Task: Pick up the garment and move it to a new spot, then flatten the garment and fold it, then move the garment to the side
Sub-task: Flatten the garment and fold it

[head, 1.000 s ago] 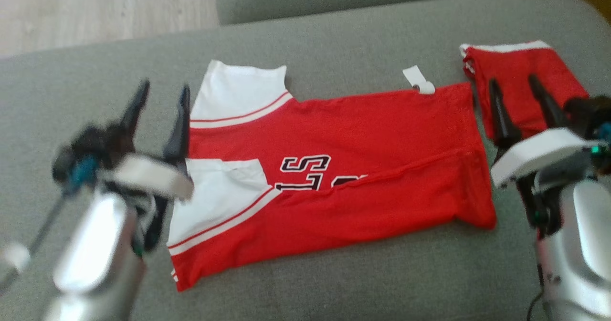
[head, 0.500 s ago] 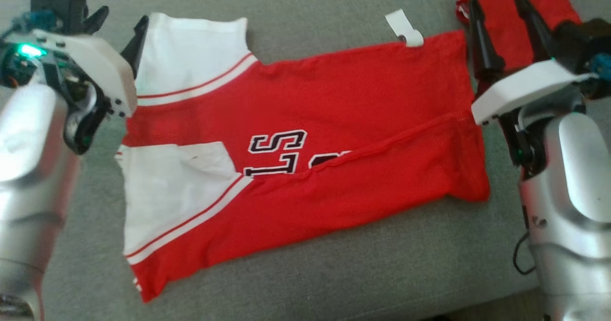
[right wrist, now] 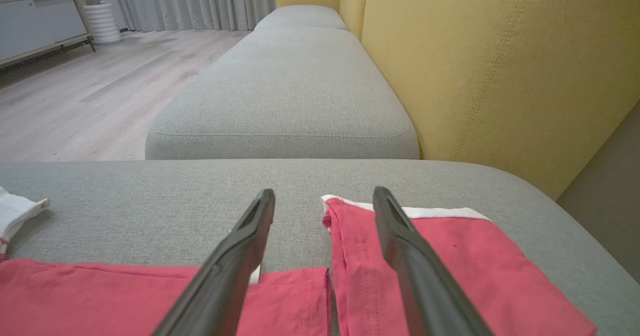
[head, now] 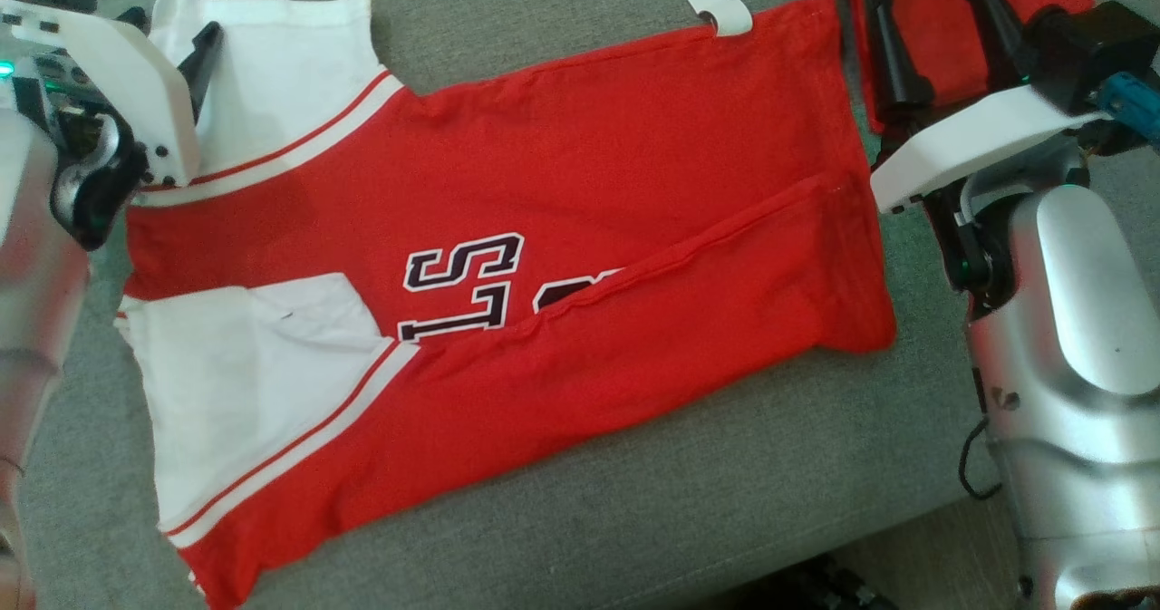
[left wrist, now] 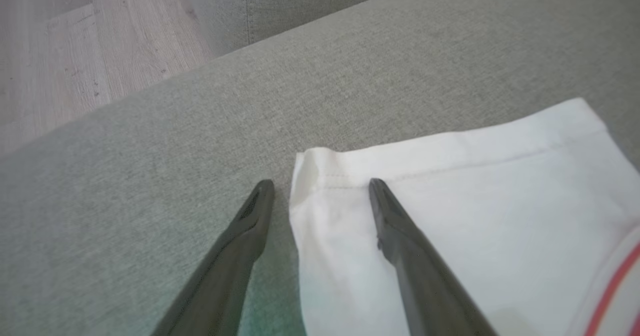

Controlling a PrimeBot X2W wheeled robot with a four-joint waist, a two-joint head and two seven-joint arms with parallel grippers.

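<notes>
The red-and-white jersey [head: 544, 256] lies flat on the grey sofa cushion [head: 725, 501], one long side folded over the lettering [head: 462, 284]. The left claw [left wrist: 320, 183] hangs released, fingers [left wrist: 240, 246] astride the edge of a white sleeve [left wrist: 475, 216]; the right claw [right wrist: 324, 192], also released and empty, hovers between the jersey's hem [right wrist: 315, 296] and another folded red garment [right wrist: 475, 271].

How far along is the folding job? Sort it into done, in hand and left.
Done: jersey lies flat on the cushion, near side folded over. In hand: open left gripper straddles a sleeve corner, open right gripper hovers by the hem; neither grips. Left: further folds, moving it aside.
</notes>
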